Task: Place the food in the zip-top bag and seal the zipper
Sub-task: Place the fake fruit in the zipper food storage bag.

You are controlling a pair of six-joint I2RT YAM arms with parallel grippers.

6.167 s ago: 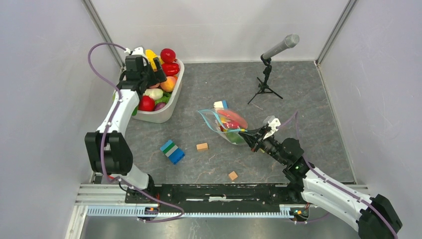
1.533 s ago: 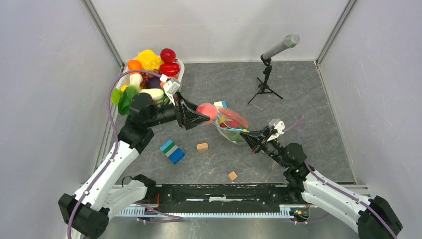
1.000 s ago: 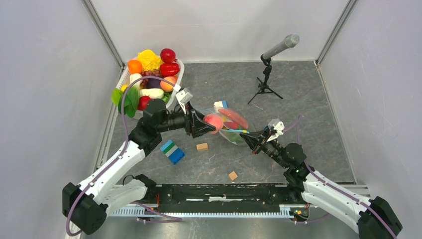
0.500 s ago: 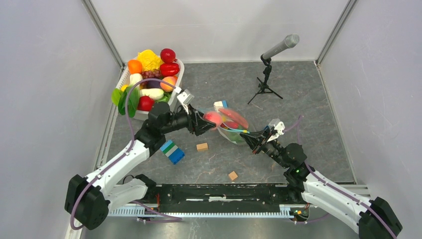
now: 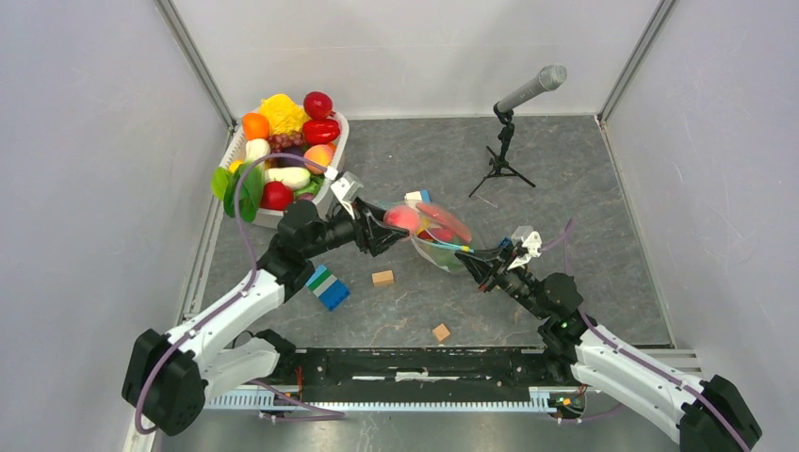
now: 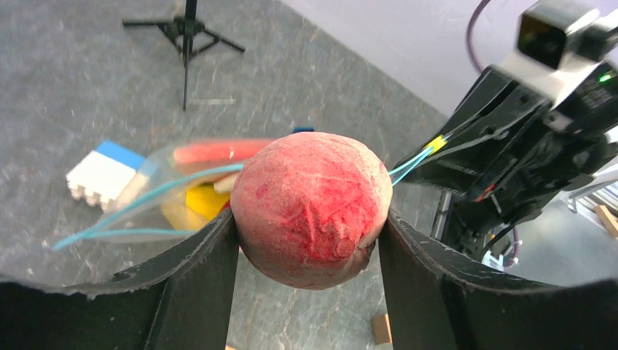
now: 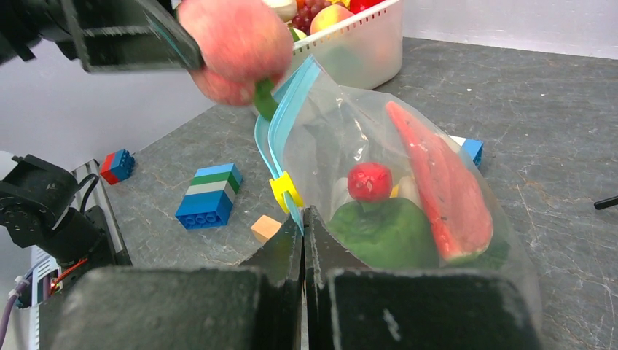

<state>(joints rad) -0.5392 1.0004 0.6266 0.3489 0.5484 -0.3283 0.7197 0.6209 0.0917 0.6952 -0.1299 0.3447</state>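
My left gripper (image 5: 394, 226) is shut on a pink-red toy peach (image 6: 312, 207), (image 5: 403, 218), held at the open mouth of the clear zip-top bag (image 5: 441, 235). My right gripper (image 7: 304, 213), (image 5: 469, 259) is shut on the bag's edge beside the yellow slider (image 7: 284, 189) and holds the light-blue zipper (image 7: 278, 143) up. The bag (image 7: 408, 168) holds a green pepper (image 7: 386, 230), a watermelon slice (image 7: 436, 182) and a small red fruit (image 7: 370, 181). In the left wrist view the bag (image 6: 186, 186) lies just behind the peach.
A white tub (image 5: 309, 202) of toy food stands at the back left. A blue-green-white block stack (image 5: 326, 286), two tan cubes (image 5: 382, 278), (image 5: 441, 331), a blue-white block (image 5: 416, 199) behind the bag, and a microphone on a tripod (image 5: 509, 122) are on the grey floor.
My left arm carried the peach from the tub to the bag's mouth and moved it further in over the last second. My right gripper stayed shut on the bag's edge.
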